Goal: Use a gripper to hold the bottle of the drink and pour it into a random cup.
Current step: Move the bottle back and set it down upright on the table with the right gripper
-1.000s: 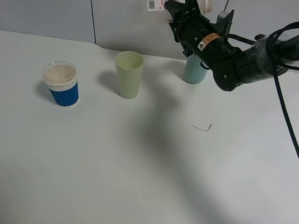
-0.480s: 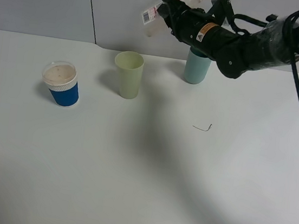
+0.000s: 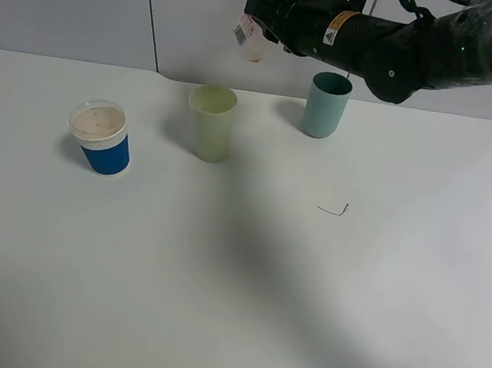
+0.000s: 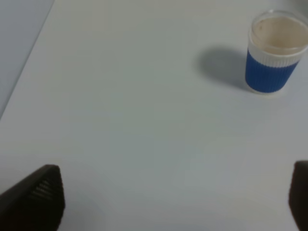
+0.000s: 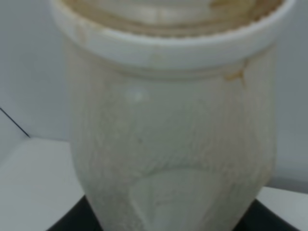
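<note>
My right gripper (image 3: 265,11), black with a yellow sticker, is shut on the bottle (image 3: 253,39) and holds it high at the back. The bottle is tilted, its lower end hanging above and slightly behind the pale green cup (image 3: 210,122). No stream of drink shows. In the right wrist view the bottle (image 5: 173,125) fills the frame, with brown drink residue around its wide rim (image 5: 168,36). My left gripper (image 4: 168,207) is open and empty over the table, near the blue cup (image 4: 275,54).
A teal cup (image 3: 326,105) stands under my right arm at the back. The blue cup with a clear lid (image 3: 101,137) stands at the left. A small bent wire (image 3: 333,210) lies on the white table (image 3: 231,308).
My right gripper has risen and moved left with the bottle, uncovering the teal cup. The bottle has tipped from nearly level to steeply tilted, its lower end now over the pale green cup.
</note>
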You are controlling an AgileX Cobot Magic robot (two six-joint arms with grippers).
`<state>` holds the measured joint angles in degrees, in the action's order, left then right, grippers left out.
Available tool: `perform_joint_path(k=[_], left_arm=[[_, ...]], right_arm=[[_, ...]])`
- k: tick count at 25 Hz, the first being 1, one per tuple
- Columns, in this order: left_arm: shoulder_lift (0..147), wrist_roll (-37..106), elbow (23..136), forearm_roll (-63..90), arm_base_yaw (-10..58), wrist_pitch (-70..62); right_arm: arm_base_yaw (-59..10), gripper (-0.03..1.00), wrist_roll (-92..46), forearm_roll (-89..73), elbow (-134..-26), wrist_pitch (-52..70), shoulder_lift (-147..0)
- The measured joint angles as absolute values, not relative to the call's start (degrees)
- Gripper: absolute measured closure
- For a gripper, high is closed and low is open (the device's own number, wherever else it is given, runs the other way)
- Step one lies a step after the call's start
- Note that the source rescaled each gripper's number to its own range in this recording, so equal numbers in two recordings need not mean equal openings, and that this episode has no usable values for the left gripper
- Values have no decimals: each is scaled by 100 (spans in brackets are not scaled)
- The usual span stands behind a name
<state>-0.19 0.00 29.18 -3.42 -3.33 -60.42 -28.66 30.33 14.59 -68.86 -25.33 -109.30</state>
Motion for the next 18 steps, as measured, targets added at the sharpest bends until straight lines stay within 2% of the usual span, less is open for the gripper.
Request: perform_joint_path(k=[7, 18], left_arm=[[-19, 0, 2918, -342, -333, -6042], [-19, 0, 2918, -342, -333, -6042]], right_arm=[[-2982, 97, 1919, 1384, -6472, -2268, -10630], [-2988, 97, 660, 1384, -5250, -2820, -10391]])
